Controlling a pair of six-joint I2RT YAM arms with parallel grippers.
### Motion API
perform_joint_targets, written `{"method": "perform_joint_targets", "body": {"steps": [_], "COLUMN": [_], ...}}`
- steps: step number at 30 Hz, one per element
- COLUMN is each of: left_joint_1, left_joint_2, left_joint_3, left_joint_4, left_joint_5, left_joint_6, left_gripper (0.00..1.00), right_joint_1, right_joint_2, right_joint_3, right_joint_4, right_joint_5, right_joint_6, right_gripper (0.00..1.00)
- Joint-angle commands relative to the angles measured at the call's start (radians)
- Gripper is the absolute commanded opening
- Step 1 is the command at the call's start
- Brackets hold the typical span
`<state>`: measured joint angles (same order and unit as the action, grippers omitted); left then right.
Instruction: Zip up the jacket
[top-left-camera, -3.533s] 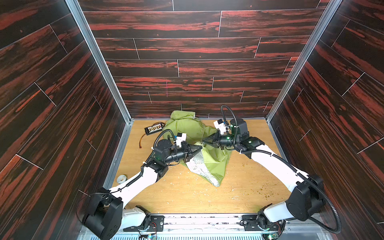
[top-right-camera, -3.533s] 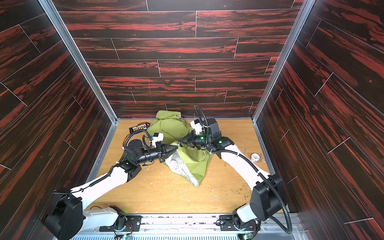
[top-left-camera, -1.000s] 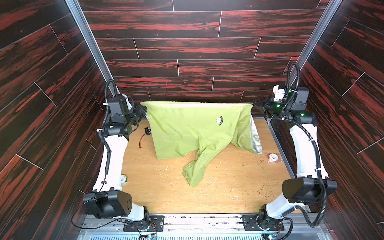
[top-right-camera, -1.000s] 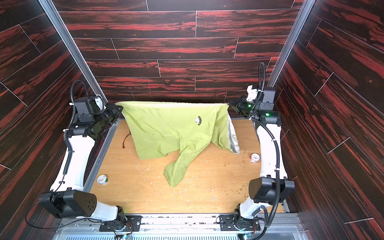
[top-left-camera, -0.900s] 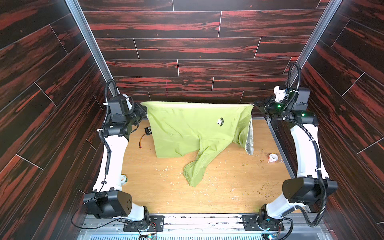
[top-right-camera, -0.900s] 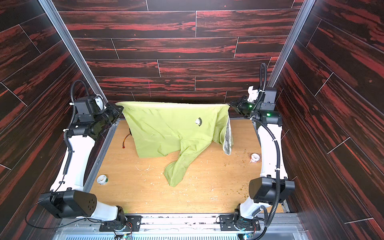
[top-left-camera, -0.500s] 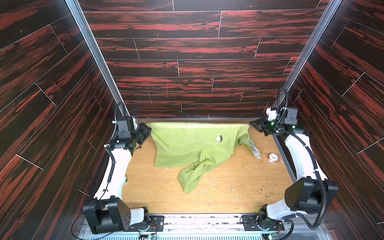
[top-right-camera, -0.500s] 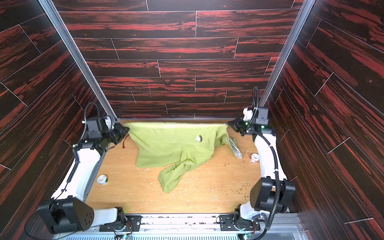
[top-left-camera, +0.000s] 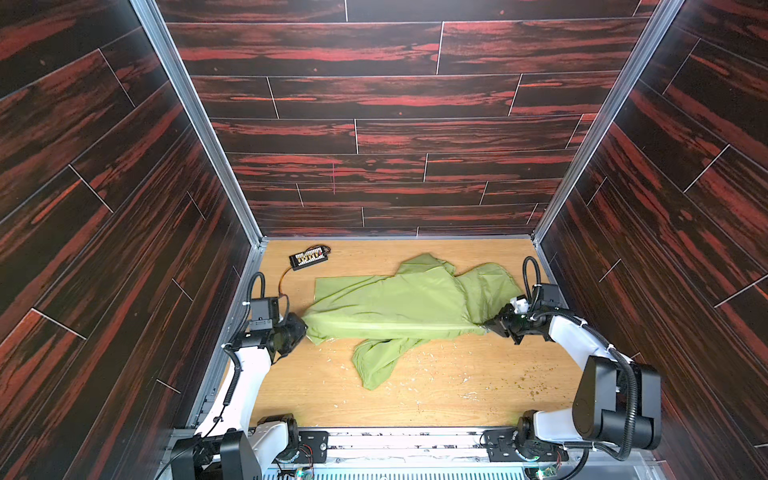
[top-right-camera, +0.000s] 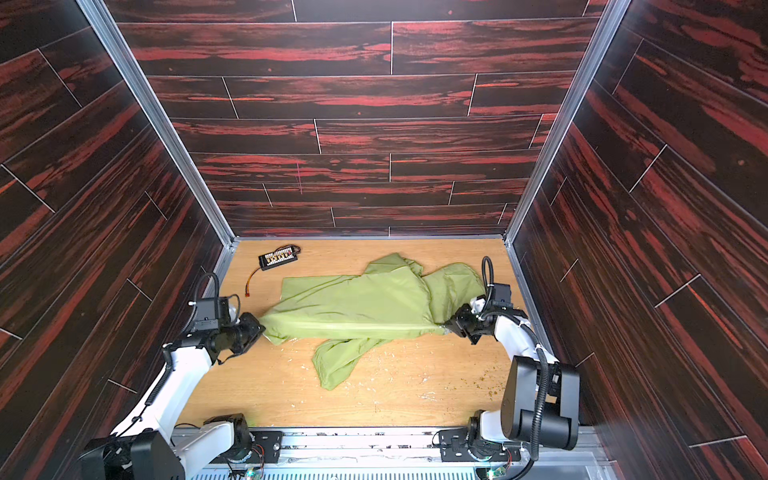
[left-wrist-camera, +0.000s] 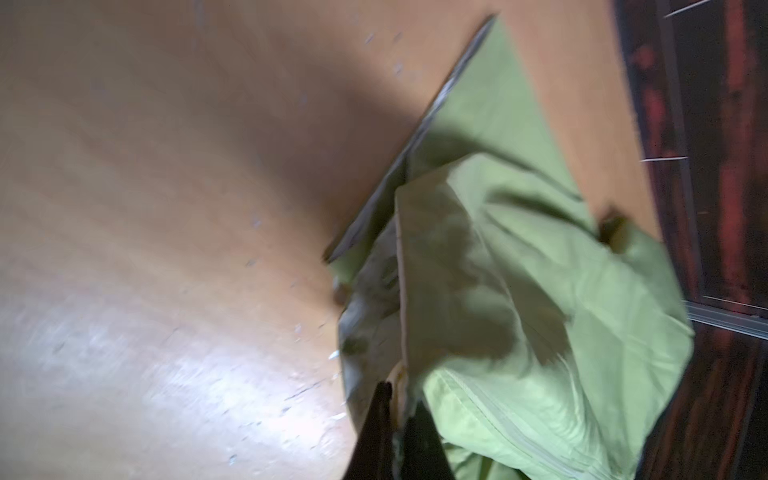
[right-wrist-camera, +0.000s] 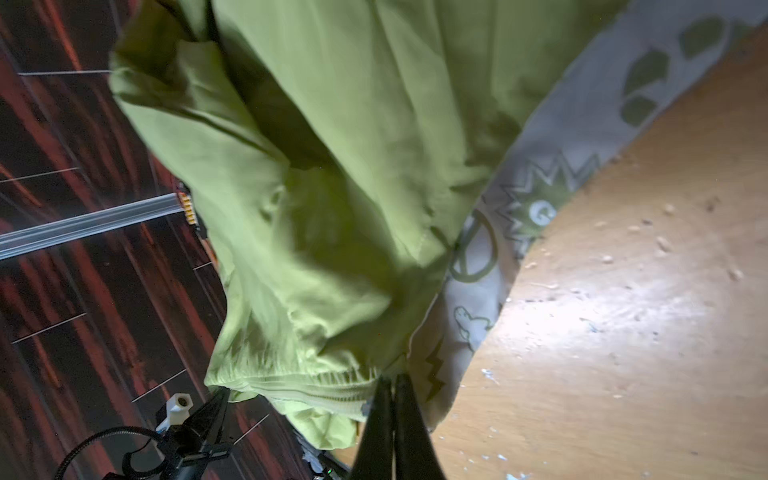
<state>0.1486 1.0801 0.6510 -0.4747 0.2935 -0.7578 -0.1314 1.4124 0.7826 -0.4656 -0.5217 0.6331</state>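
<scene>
The olive-green jacket (top-left-camera: 395, 303) (top-right-camera: 357, 305) lies spread sideways across the wooden floor, with one sleeve (top-left-camera: 380, 359) trailing toward the front. Its zipper edge (top-left-camera: 395, 326) runs straight between the two grippers. My left gripper (top-left-camera: 305, 328) (top-right-camera: 261, 326) is shut on the jacket's left end; in the left wrist view the left gripper (left-wrist-camera: 399, 399) pinches the green fabric (left-wrist-camera: 519, 316) beside the zipper. My right gripper (top-left-camera: 486, 326) (top-right-camera: 446, 326) is shut on the right end; in the right wrist view the right gripper (right-wrist-camera: 392, 380) clamps the hem where the white patterned lining (right-wrist-camera: 478, 291) shows.
A small black circuit board (top-left-camera: 308, 258) (top-right-camera: 278, 257) with an orange wire lies at the back left of the floor. Pale crumbs are scattered over the wood (top-left-camera: 436, 374) in front of the jacket. Dark wood-patterned walls (top-left-camera: 374, 137) close in three sides.
Both arms have come down and toward the front, from holding the jacket stretched high near the back wall to laying it on the floor. Both grips have stayed shut.
</scene>
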Motion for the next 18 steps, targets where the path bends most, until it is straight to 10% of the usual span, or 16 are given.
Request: {"method": "perform_joint_targets", "body": {"steps": [1, 6, 12, 15, 18], "left_joint_1": [0.009, 0.011, 0.011, 0.011, 0.011], "left_joint_2": [0.028, 0.122, 0.126, 0.071, -0.031], "left_joint_3": [-0.018, -0.006, 0.142, 0.187, 0.209], "left_joint_4": [-0.003, -0.005, -0.162, -0.202, -0.179], "left_joint_5": [-0.033, -0.034, -0.116, -0.166, -0.226], "left_joint_6": [0.01, 0.052, 0.167, 0.178, 0.176], "left_gripper": [0.0, 0.07, 0.54, 0.99, 1.0], "right_joint_1": [-0.009, -0.008, -0.023, -0.037, -0.037], "right_joint_2": [0.043, 0.096, 0.068, 0.04, -0.02], "right_joint_3": [-0.014, 0.004, 0.123, 0.177, 0.215], "right_joint_4": [0.031, 0.03, -0.069, -0.098, -0.08], "right_joint_5": [0.04, 0.055, 0.128, 0.165, 0.232], "right_joint_6": [-0.032, -0.069, -0.146, -0.16, -0.166], "right_gripper": [0.0, 0.03, 0.49, 0.55, 0.6]}}
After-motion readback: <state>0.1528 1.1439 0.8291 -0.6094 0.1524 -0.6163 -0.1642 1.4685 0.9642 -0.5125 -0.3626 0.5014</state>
